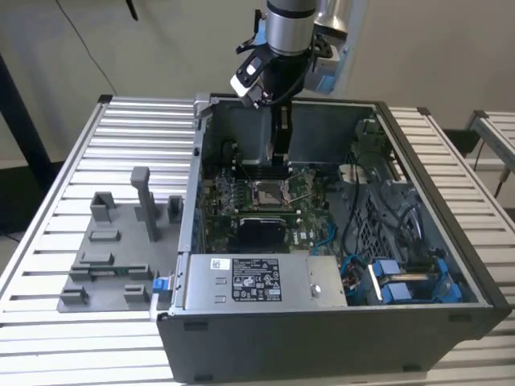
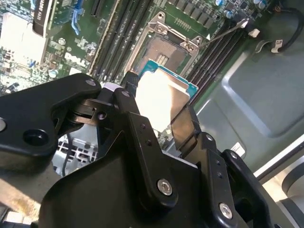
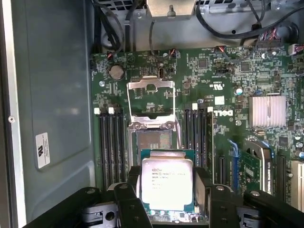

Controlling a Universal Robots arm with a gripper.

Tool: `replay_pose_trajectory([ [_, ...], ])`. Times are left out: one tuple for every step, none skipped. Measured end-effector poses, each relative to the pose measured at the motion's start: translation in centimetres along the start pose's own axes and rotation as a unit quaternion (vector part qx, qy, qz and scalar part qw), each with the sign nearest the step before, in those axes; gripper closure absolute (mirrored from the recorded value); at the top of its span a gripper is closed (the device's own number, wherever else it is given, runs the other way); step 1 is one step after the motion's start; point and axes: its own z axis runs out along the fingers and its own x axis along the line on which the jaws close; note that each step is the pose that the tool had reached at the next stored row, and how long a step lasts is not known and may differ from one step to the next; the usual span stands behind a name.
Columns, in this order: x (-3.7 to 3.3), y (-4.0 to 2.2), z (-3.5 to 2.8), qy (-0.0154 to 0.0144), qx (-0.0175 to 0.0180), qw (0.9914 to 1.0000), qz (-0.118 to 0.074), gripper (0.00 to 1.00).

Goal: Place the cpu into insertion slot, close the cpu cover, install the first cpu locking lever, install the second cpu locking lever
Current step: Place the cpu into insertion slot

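Observation:
My gripper (image 3: 167,191) is shut on the cpu (image 3: 167,183), a flat square chip with a pale metal top and green edge, clamped between the black fingers (image 3: 203,187). The chip hangs just above the green board, a short way off the insertion slot (image 3: 153,140), whose dark centre lies bare. The cpu cover (image 3: 151,85), a silver frame, stands swung open on the slot's far side. In the second wrist view the cpu (image 2: 159,97) sits in the gripper (image 2: 156,110) near the slot (image 2: 166,50), and a thin silver lever (image 2: 227,30) sticks out beside it. In the exterior view the gripper (image 1: 279,154) reaches down into the case over the slot (image 1: 271,191).
Black memory slots (image 3: 110,142) flank the slot on both sides. A finned heatsink (image 3: 268,111) stands further along the board. The grey case wall (image 3: 52,95) is close by. A white-labelled grey box (image 1: 256,281) and blue cables (image 1: 402,277) fill the case front. A grey fixture (image 1: 121,249) lies on the table.

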Motion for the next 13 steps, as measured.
replay_pose_trajectory([
  [0.03,-0.01,0.18,-0.0001,0.0001,1.00000,0.000,0.45],
  [0.08,-0.02,0.36,-0.0002,0.0001,1.00000,0.000,0.45],
  [0.14,-0.03,0.54,-0.0002,0.0001,1.00000,0.000,0.45],
  [0.18,-0.03,0.71,-0.0002,0.0000,1.00000,0.000,0.45],
  [0.23,-0.04,0.91,-0.0001,0.0000,1.00000,-0.001,0.45],
  [0.27,-0.05,1.10,-0.0001,0.0000,1.00000,-0.003,0.45],
  [0.31,-0.05,1.28,0.0000,0.0000,0.99999,-0.004,0.45],
  [0.36,-0.06,1.46,0.0000,0.0000,0.99998,-0.006,0.45],
  [0.45,-0.07,1.65,0.0000,0.0001,0.99997,-0.008,0.45],
  [0.56,-0.09,1.84,0.0001,0.0001,0.99996,-0.009,0.45],
  [0.65,-0.10,2.03,0.0001,0.0001,0.99994,-0.011,0.45],
  [0.73,-0.11,2.21,0.0002,0.0001,0.99993,-0.012,0.45],
  [0.79,-0.11,2.40,0.0002,0.0001,0.99992,-0.013,0.45],
])
